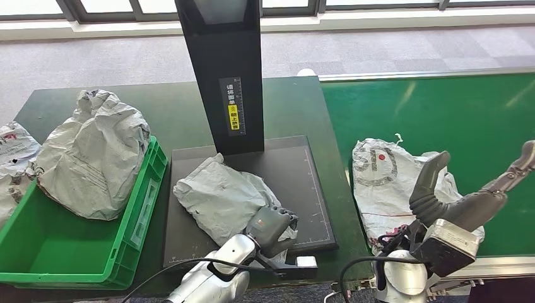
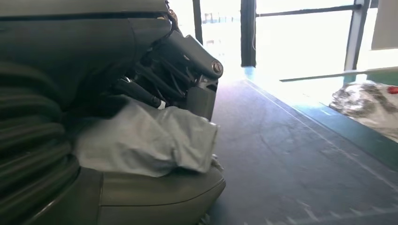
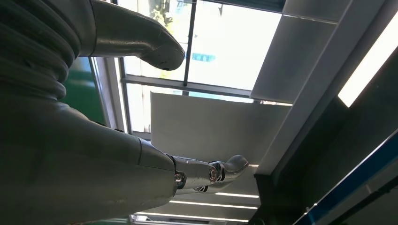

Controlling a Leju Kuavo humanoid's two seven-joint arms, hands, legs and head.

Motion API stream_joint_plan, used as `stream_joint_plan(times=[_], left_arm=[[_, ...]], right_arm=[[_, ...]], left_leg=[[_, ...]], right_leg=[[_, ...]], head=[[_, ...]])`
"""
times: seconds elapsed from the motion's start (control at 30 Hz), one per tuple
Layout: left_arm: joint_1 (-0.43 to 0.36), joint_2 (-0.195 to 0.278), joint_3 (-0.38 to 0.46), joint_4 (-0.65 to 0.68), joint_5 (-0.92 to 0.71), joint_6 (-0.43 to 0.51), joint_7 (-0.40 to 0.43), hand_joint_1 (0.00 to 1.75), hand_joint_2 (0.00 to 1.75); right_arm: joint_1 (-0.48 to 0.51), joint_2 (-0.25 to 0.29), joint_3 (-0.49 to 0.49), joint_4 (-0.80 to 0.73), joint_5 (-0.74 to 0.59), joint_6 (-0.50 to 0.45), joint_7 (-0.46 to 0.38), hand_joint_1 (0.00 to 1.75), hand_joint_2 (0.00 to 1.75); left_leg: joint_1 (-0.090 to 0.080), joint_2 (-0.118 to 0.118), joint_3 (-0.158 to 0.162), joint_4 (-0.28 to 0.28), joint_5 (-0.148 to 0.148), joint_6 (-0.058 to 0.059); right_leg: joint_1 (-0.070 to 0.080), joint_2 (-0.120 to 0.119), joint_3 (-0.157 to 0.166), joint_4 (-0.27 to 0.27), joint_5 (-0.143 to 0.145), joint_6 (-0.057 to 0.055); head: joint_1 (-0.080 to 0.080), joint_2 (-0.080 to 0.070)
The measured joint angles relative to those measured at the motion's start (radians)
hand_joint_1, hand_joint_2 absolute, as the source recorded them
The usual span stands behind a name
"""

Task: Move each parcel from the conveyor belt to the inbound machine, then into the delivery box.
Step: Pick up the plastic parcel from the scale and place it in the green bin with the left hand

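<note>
A crumpled grey parcel (image 1: 221, 196) lies on the black platform of the inbound machine (image 1: 296, 170), under its black post. My left hand (image 1: 270, 228) grips the parcel's near edge; the left wrist view shows the grey bag (image 2: 145, 140) pinched between thumb and dark fingers. A white parcel with a printed mark (image 1: 385, 183) lies on the green conveyor belt (image 1: 454, 120). My right hand (image 1: 467, 196) hovers over that parcel's right side, fingers spread and raised, holding nothing. A large grey parcel (image 1: 94, 158) sits in the green delivery box (image 1: 139, 214).
Another white parcel (image 1: 12, 158) lies at the far left beside the box. The machine's post (image 1: 221, 69) rises from the dark green table (image 1: 170, 113). A silver rail (image 1: 429, 76) borders the belt's far edge.
</note>
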Motion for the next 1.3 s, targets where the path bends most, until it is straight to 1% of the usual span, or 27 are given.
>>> stream_joint_plan(times=[0.17,0.23,0.27,0.33,0.37,0.4,0.43,0.47,0.5,0.57,0.6,0.63,0.77,0.83,0.9,1.0,1.07,1.23,1.3], left_arm=[[0.013,0.026,0.030,-0.071,-0.074,0.075,0.055,1.75,1.75],[0.019,0.038,0.042,-0.108,-0.121,0.145,0.098,1.75,1.75],[0.023,0.049,0.046,-0.138,-0.141,0.190,0.136,1.75,1.75],[0.032,0.094,0.049,-0.248,-0.159,0.264,0.238,1.75,1.75],[0.034,0.130,0.050,-0.331,-0.160,0.284,0.290,1.75,1.75],[0.037,0.166,0.056,-0.420,-0.160,0.296,0.322,1.75,1.75],[0.042,0.193,0.071,-0.509,-0.161,0.302,0.323,1.75,1.75],[0.055,0.208,0.098,-0.600,-0.161,0.305,0.281,1.75,1.75],[0.076,0.202,0.135,-0.684,-0.161,0.305,0.203,1.75,1.75],[0.120,0.163,0.220,-0.850,-0.162,0.305,0.012,1.75,1.75],[0.134,0.143,0.254,-0.917,-0.162,0.305,-0.052,1.75,1.75],[0.144,0.128,0.286,-0.981,-0.161,0.305,-0.091,1.75,1.75],[0.174,0.079,0.376,-1.172,-0.155,0.305,-0.138,1.75,1.75],[0.183,0.061,0.402,-1.232,-0.150,0.305,-0.155,1.75,1.75],[0.192,0.042,0.428,-1.276,-0.122,0.304,-0.206,1.75,1.75],[0.202,0.015,0.497,-1.323,-0.013,0.304,-0.340,1.75,1.75],[0.209,0.011,0.558,-1.344,0.053,0.303,-0.394,1.75,1.75],[0.203,0.009,0.686,-1.368,0.133,0.303,-0.456,1.75,1.75],[0.193,0.007,0.731,-1.357,0.127,0.302,-0.458,1.75,1.75]], right_arm=[[0.001,0.000,-0.001,-0.004,0.000,0.000,0.000,0.00,1.75],[0.002,0.000,-0.001,-0.006,0.000,0.000,0.000,0.00,1.75],[0.002,0.000,-0.001,-0.007,0.000,0.000,0.000,0.00,1.75],[0.002,0.000,-0.001,-0.010,-0.001,0.000,0.000,0.00,1.75],[0.002,0.000,-0.001,-0.010,-0.002,0.000,0.000,0.00,1.75],[0.002,0.000,-0.001,-0.010,-0.002,0.000,0.000,0.00,1.75],[0.002,0.000,-0.002,-0.010,-0.003,0.000,0.000,0.00,1.75],[0.002,0.000,-0.002,-0.010,-0.004,0.000,0.000,0.00,1.75],[0.002,0.000,-0.002,-0.010,-0.004,0.000,0.000,0.00,1.75],[0.001,0.000,-0.003,-0.009,-0.004,0.000,0.000,0.00,1.75],[0.001,0.000,-0.003,-0.009,-0.004,0.000,0.000,0.00,1.75],[0.001,0.000,-0.003,-0.009,-0.004,0.000,0.000,0.00,1.75],[0.001,0.000,-0.004,-0.009,-0.003,0.001,0.000,0.00,1.75],[0.001,0.000,-0.004,-0.008,-0.003,0.001,0.000,0.00,1.75],[0.001,0.000,-0.004,-0.008,-0.002,0.001,0.000,0.00,1.75],[0.001,0.000,-0.004,-0.008,0.000,0.001,0.000,0.00,1.75],[0.001,0.000,-0.008,-0.008,-0.001,0.001,0.000,0.00,1.75],[0.003,0.000,-0.020,-0.007,-0.004,0.001,0.000,0.00,1.75],[0.003,0.000,-0.022,-0.007,-0.004,0.001,0.000,0.00,1.75]], left_leg=[[0.000,0.000,-0.001,0.000,0.000,0.000],[0.001,0.000,-0.002,0.000,0.000,0.000],[0.001,0.000,-0.002,0.000,0.000,0.000],[0.001,0.001,-0.003,0.000,0.000,-0.001],[0.002,0.002,-0.003,0.000,0.000,-0.001],[0.002,0.003,-0.003,0.000,0.001,-0.001],[0.002,0.003,-0.003,0.000,0.001,-0.001],[0.002,0.002,-0.003,0.000,0.001,-0.001],[0.002,0.001,-0.003,0.000,0.001,-0.002],[0.002,0.001,-0.004,0.000,0.001,-0.002],[0.002,0.001,-0.005,0.000,0.000,-0.002],[0.002,0.002,-0.005,0.000,0.000,-0.001],[0.002,0.001,-0.005,0.000,-0.001,-0.001],[0.002,0.001,-0.005,0.000,-0.001,-0.001],[0.002,0.001,-0.005,0.000,-0.001,-0.001],[0.002,0.001,-0.004,0.000,-0.001,-0.001],[0.002,0.002,-0.004,0.000,0.000,-0.002],[0.002,0.001,-0.004,0.000,0.000,-0.002],[0.002,0.002,-0.004,0.000,0.000,-0.002]], right_leg=[[0.000,0.000,-0.001,0.000,0.000,0.000],[0.000,0.000,-0.001,0.000,0.000,0.000],[0.000,0.000,-0.002,0.001,0.000,0.000],[0.000,0.002,-0.003,0.001,0.000,-0.001],[0.000,0.002,-0.004,0.001,0.001,-0.001],[0.001,0.003,-0.004,0.001,0.001,-0.001],[0.001,0.003,-0.005,0.002,0.000,-0.001],[0.001,0.003,-0.005,0.002,0.000,-0.001],[0.001,0.002,-0.005,0.002,0.000,-0.002],[0.001,0.002,-0.005,0.002,0.000,-0.002],[0.000,0.002,-0.005,0.002,0.000,-0.002],[0.000,0.003,-0.006,0.002,-0.001,-0.002],[0.000,0.002,-0.005,0.001,-0.001,-0.001],[0.000,0.001,-0.005,0.001,-0.001,-0.001],[0.000,0.001,-0.005,0.001,-0.001,-0.001],[0.000,0.001,-0.005,0.001,-0.001,-0.001],[0.001,0.002,-0.005,0.001,-0.001,-0.001],[0.001,0.002,-0.005,0.001,-0.001,-0.001],[0.001,0.002,-0.006,0.001,-0.001,-0.001]], head=[[0.000,0.000],[0.000,0.000],[0.000,0.000],[0.000,0.000],[0.000,0.000],[0.000,0.000],[0.000,0.000],[0.000,0.000],[0.000,0.000],[0.000,0.000],[0.000,0.000],[0.000,0.000],[0.000,0.000],[0.000,0.000],[0.000,0.000],[0.000,0.000],[0.000,0.000],[0.000,0.000],[0.000,0.000]])
